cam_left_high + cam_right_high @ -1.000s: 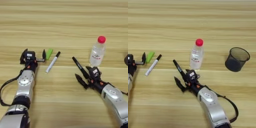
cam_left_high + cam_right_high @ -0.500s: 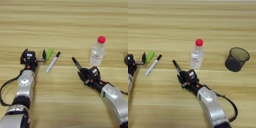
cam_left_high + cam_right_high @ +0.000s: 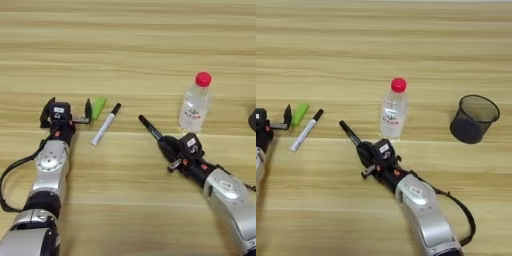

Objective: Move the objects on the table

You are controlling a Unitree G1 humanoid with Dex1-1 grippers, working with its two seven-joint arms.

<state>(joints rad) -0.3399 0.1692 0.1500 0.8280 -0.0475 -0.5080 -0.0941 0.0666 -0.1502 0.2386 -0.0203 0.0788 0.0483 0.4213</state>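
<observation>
The table point(image 3: 406, 40) is light wood with long plank lines running side to side, and it fills the whole view.

The right arm reaches in from the bottom right. Its right gripper point(image 3: 167, 147) has its fingers closed around the black marker point(image 3: 149, 127). The marker's free end sticks out up and to the left, just left of the bottle.

The left arm lies along the left side. The left gripper point(image 3: 70, 113) has its fingers spread apart with nothing between them. One finger tip is right beside the small green block point(image 3: 98, 106).

The dark see-through cup point(image 3: 474, 119) stands upright at the right with nothing in it.

The clear plastic bottle point(image 3: 393, 111) stands upright near the middle, with its red cap on. I cannot tell what is inside.

The white marker with a black cap point(image 3: 106, 124) lies flat, tilted, just right of the green block.
</observation>
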